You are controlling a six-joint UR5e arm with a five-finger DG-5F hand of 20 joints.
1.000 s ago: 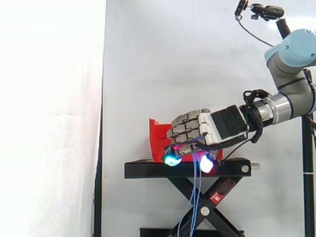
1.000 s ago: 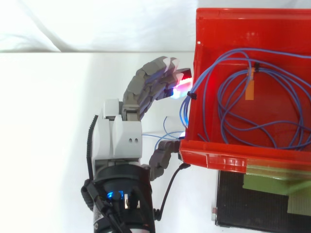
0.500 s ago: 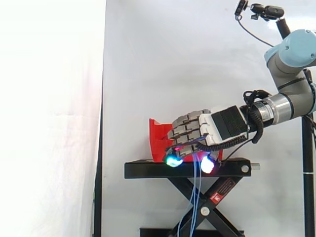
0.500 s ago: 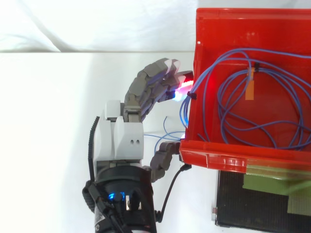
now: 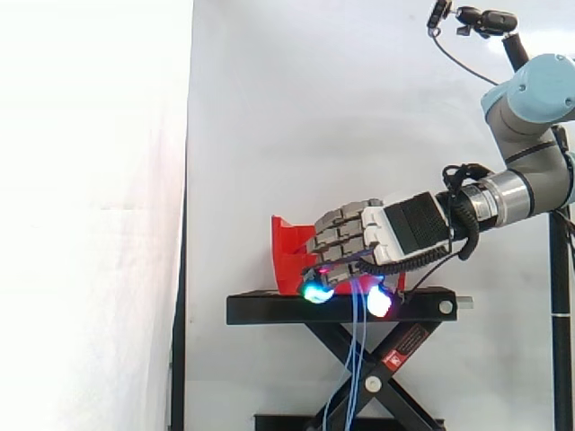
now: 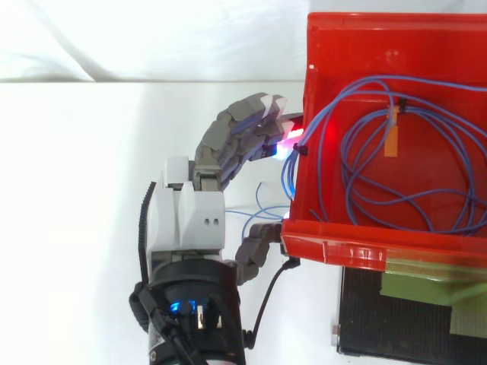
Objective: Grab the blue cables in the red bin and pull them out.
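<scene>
A red bin (image 6: 346, 252) holds a loose coil of blue cables (image 6: 396, 199) with an orange tag. Some strands cross the bin's left wall and hang down outside; in the side view they drop below the stand (image 5: 357, 364). My hand (image 6: 187, 222) is outside the bin, against that wall. Its fingers (image 6: 237, 134) are curled over the hanging strands, glowing tips at the rim where the cables cross. The thumb (image 6: 254, 245) lies by the bin's near corner. In the side view the hand (image 5: 395, 229) hangs in front of the bin (image 5: 286, 249), tips pointing down.
The bin sits on a black scissor-lift stand (image 5: 269, 310) before a white curtain. In the top view the stand's black top (image 6: 396, 323) shows below the bin, with a strip of green tape (image 6: 430, 287) on it. The arm comes in from the right at bin height.
The fingers have curled a little tighter and their tips have crept closer to the bin's left wall. Bin and cable coil have not moved.
</scene>
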